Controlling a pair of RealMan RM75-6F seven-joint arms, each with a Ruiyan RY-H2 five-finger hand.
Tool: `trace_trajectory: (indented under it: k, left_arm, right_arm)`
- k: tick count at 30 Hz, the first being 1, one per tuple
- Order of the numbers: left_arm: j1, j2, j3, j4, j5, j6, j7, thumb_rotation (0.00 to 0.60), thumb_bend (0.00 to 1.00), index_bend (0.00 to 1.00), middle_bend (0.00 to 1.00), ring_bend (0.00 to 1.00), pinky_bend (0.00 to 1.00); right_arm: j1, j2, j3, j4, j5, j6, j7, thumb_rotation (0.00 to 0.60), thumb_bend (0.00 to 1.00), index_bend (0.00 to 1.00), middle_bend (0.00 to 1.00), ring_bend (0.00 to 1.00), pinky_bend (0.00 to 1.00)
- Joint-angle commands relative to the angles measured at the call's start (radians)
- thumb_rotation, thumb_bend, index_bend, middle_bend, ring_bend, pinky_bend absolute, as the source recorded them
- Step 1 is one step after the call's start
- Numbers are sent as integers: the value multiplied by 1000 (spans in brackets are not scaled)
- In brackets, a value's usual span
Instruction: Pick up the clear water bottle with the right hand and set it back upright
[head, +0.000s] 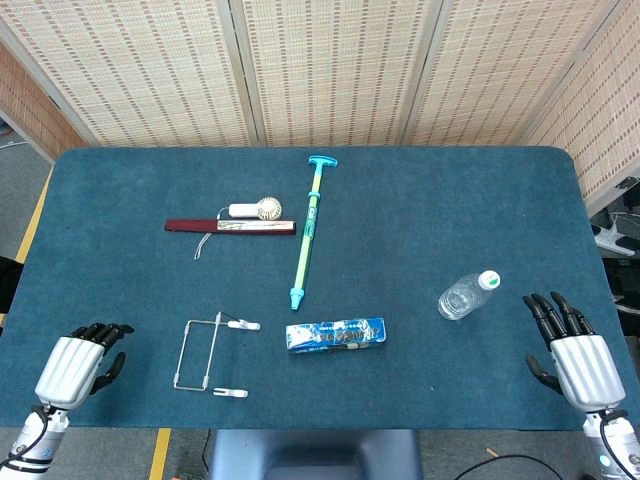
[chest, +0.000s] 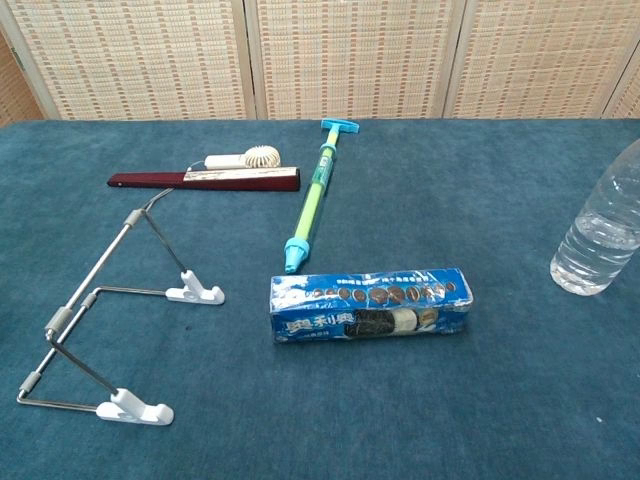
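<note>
Water bottle (head: 466, 295) stands near the open, empty right hand (head: 572, 352), apart from it

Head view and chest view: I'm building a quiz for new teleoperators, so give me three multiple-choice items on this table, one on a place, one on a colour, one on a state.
1. Where does the water bottle stand?
A. Beside the right hand
B. Beside the left hand
C. At the far edge of the table

2. What colour is the cookie box?
A. Red
B. Blue
C. Yellow

3. What is the state of the two hands?
A. Both hold something
B. Only the left holds the wire stand
C. Both hold nothing

Answers:
1 A: in the head view the bottle is just ahead of the right hand, apart from it.
2 B: the chest view shows a blue wrapper with cookies pictured.
3 C: both hands lie at the near corners, touching none of the things.
</note>
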Motion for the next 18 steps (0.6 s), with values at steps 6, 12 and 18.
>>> trace_trajectory:
  k: [6,12,18]
  left_arm:
    - [0,1,2,-4,5,2,4,600,441,333,410,382,526]
    - [-5,-1,-2,8,2,-2,-20,600,441,333,410,382,525]
    - [-7,2,1,15,-3,-11,-42,600,441,333,410,382,526]
  right_arm:
    - [-11,7,1,-16,7,13,14,600,215,39,79,0,190]
    - [-28,-37,26,11,-7,86,9,600,215,7,79,0,193]
    - [-16,-89,71,29,46,85,17,600,215,0,63,0,192]
